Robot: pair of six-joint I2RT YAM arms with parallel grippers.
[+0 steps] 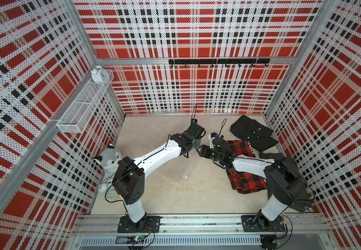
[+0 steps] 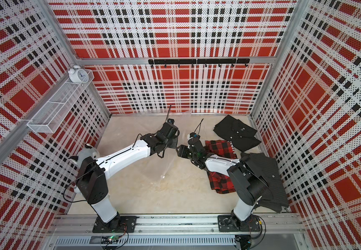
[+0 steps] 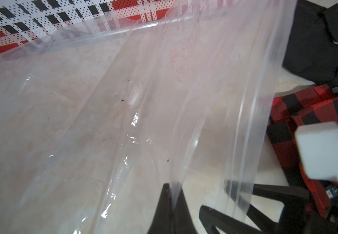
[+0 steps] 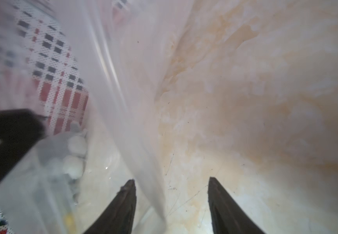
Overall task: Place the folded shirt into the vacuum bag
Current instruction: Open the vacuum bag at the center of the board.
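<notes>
The vacuum bag [image 3: 123, 121] is clear crinkly plastic with a round white valve [image 3: 134, 97]. It rises off the floor between the two arms and is faint in both top views [image 1: 188, 164] [image 2: 167, 166]. My left gripper [image 3: 173, 187] [image 1: 198, 144] is shut on a pinched fold of its edge. My right gripper [image 4: 171, 182] [image 1: 201, 150] faces it closely, jaws apart, with a strip of the bag [image 4: 123, 101] hanging between them, nearer one finger. A folded black shirt [image 1: 254, 132] lies at the back right. A red-and-black checked shirt [image 1: 240, 149] lies under my right arm.
A dark grey cloth [image 1: 294, 173] is spread by the right arm's base. A plush husky [image 1: 109, 159] and an alarm clock [image 1: 109, 190] stand at the left wall. On that wall a wire shelf [image 1: 84, 106] holds another clock [image 1: 99, 74]. A hook rail [image 1: 218, 61] crosses the back wall.
</notes>
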